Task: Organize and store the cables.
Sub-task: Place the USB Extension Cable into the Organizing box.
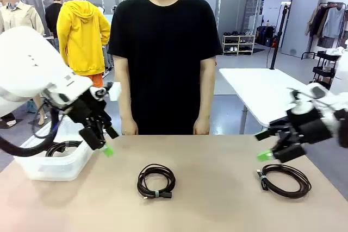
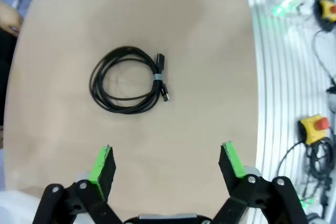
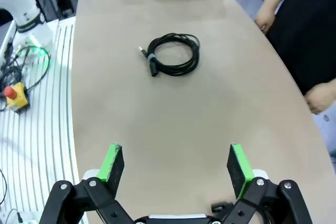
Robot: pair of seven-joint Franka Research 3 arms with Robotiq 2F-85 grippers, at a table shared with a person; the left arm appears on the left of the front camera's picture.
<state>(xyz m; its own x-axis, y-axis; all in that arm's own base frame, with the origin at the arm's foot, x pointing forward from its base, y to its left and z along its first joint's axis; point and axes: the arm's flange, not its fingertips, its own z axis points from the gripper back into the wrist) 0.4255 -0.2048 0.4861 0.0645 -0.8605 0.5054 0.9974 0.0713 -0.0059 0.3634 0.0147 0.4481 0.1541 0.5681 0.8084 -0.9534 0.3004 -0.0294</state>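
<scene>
1. The left gripper (image 2: 167, 161) hangs over the table (image 2: 210, 35) with its fingers spread wide and nothing between them. In the front view it is just beside the right rim of the bin (image 1: 54, 171).
2. The right gripper (image 3: 175, 162) is spread wide too, and empty. It hovers above the table's right side.
3. The middle cable (image 1: 156, 180) lies flat in a round coil at the table's centre, toward the robot's edge. A small pale tie holds it on the near side, next to its plugs.
4. The right cable (image 1: 284, 180) lies coiled on the table's right side, near the right gripper but not touching it.
5. A third cable (image 1: 62, 147) sits coiled inside the bin, a translucent white tub at the table's left edge.
6. A person (image 1: 163, 52) in a black T-shirt stands at the far side, with both hands (image 1: 129, 129) hanging at the table edge and holding nothing.
</scene>
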